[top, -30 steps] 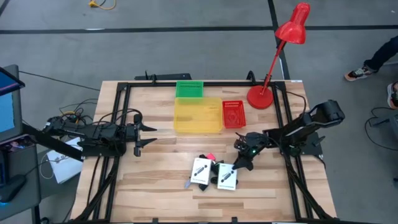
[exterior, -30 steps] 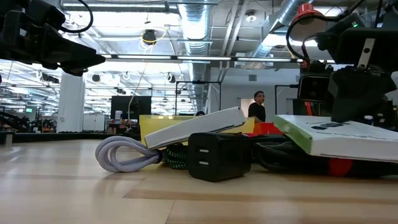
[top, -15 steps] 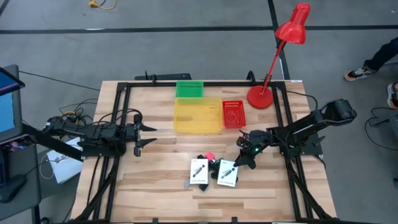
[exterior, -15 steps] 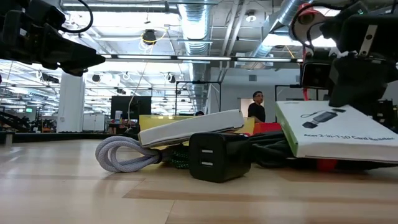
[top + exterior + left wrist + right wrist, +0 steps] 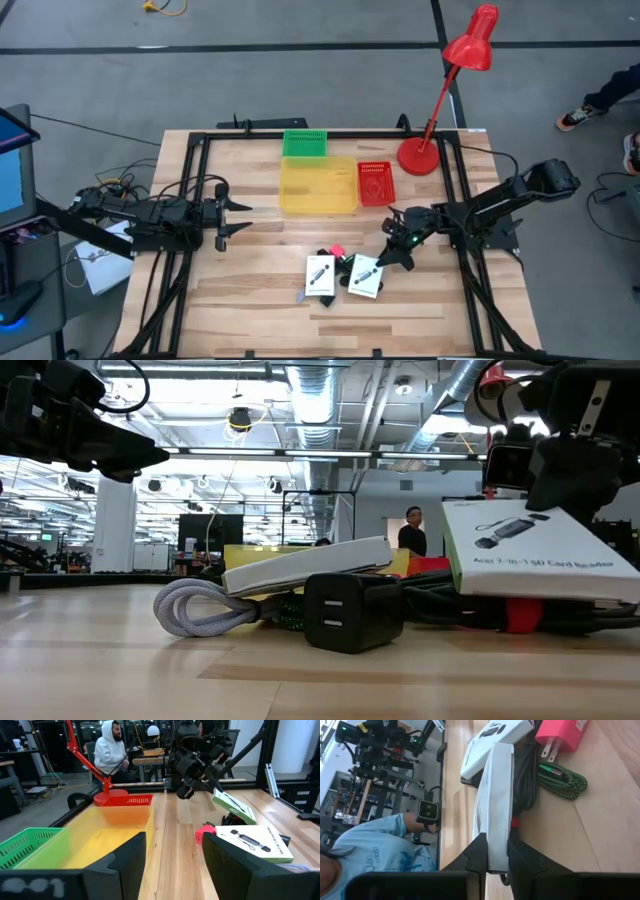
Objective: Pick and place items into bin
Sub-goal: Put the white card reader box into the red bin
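Note:
A white package [image 5: 366, 277] with a black part printed on its face sits tilted in the table's middle, with my right gripper [image 5: 385, 263] shut on it. A second white package [image 5: 320, 273] lies beside it, propped on a black charger [image 5: 350, 610] and a grey cable [image 5: 195, 610]. A pink plug [image 5: 562, 732] and a green braided cable [image 5: 562, 780] lie just beyond them. My left gripper [image 5: 240, 215] hovers open at the table's left, level and touching nothing. My right gripper pinches the white package between its two fingers, one on each broad face, at the end [image 5: 498, 837] toward the table's right. The fingers slant down from the right. That end is raised and the package tilts [image 5: 530, 550]. Whether its low end rests on the black cables, I cannot tell.
A yellow bin [image 5: 318, 185], a green bin [image 5: 304, 143] and a red bin [image 5: 375, 183] stand at the far middle. A red desk lamp [image 5: 420, 155] stands at the far right. A person in a blue shirt [image 5: 380, 850] is beyond the table's near edge.
My right gripper has risen a little with the white package. The package has tipped up from nearly flat: its held end has lifted and its printed face now shows in the low view.

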